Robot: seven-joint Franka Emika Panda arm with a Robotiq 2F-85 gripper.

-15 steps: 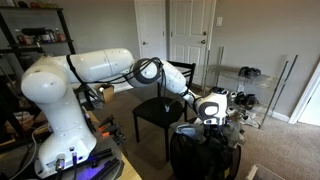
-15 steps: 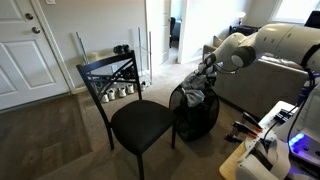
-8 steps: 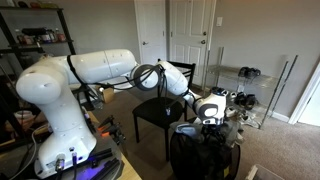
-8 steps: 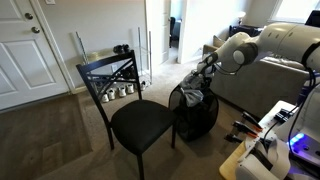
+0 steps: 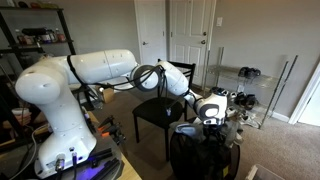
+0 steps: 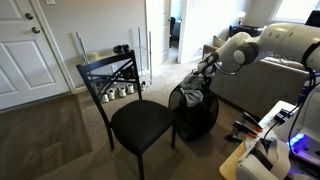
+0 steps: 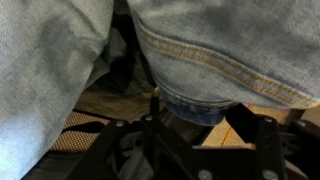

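— Where do we see the jeans (image 7: 210, 55)?
— Filling our wrist view, the stitched hem hanging down between the fingers of the gripper (image 7: 190, 140), whose jaws stand wide apart
— And in an exterior view?
— We see the gripper over the black hamper (image 6: 195, 118), just beside the chair (image 6: 140, 122)

- The beige carpet (image 6: 45, 140) carries a black chair (image 6: 135, 122) at its centre.
- A black hamper (image 6: 197, 118) stands just beside the chair, at 3 o'clock.
- A wire rack (image 6: 118, 80) stands at 11 o'clock.
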